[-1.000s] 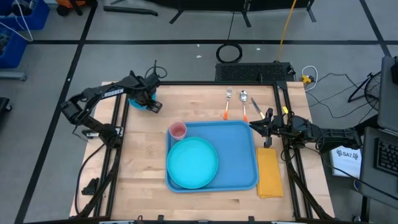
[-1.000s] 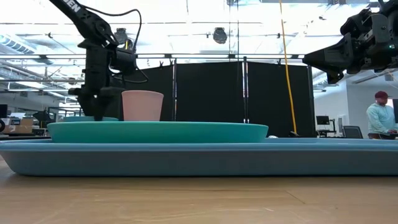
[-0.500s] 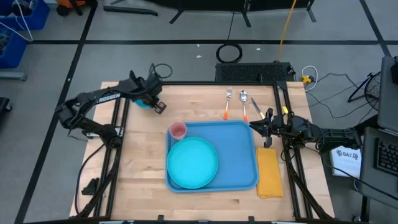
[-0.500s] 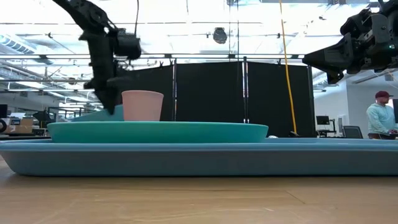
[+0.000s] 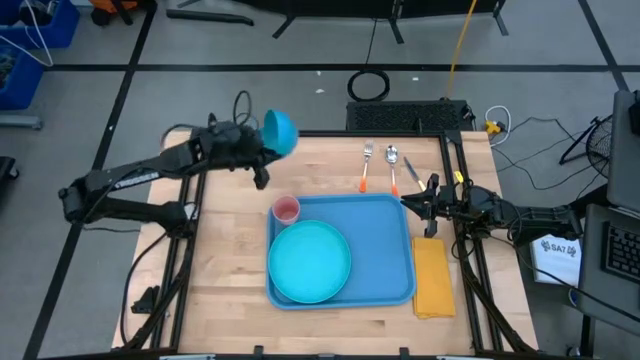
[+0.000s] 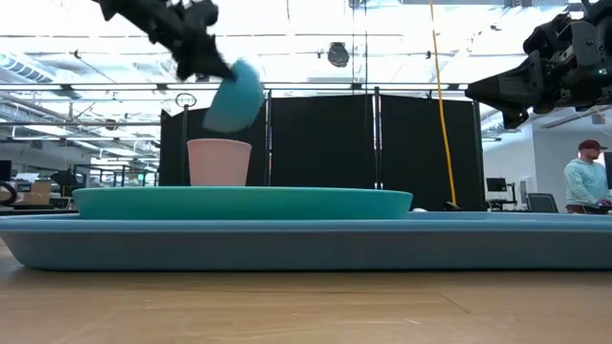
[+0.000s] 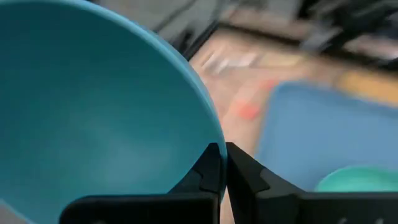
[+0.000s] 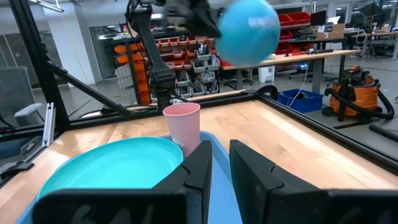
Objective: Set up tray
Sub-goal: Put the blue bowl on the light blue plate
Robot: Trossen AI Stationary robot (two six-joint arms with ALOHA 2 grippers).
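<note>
A blue bowl [image 5: 280, 131] hangs in the air above the table's far left part, tipped on its side, with my left gripper [image 7: 222, 155] shut on it. In the low view the bowl [image 6: 235, 96] floats above the pink cup [image 6: 219, 161]. The blue tray [image 5: 390, 250] lies flat on the table's middle and carries a round turquoise plate [image 5: 309, 260] and the pink cup [image 5: 286, 209]. My right gripper [image 5: 412, 202] waits above the tray's far right corner, its fingers [image 8: 202, 165] a narrow gap apart with nothing between them. My left gripper pinches the bowl's rim [image 7: 208, 134] between its two fingers, one on the inner wall and one on the outer. The fingers reach it from the table's left. The bowl is lifted clear of the table, tipped so its hollow [image 7: 93, 112] faces the arm.
A fork [image 5: 367, 165], a spoon [image 5: 392, 165] and a knife [image 5: 410, 172] lie beyond the tray's far edge. A yellow napkin [image 5: 433, 277] lies right of the tray. Bare wood spreads left of the tray. A person [image 6: 583, 182] stands far behind the table.
My left gripper has lifted the blue bowl off the table's far left part and swung it up and toward the right. The bowl, which stood flat on the wood, now hangs clear and tipped on its side.
</note>
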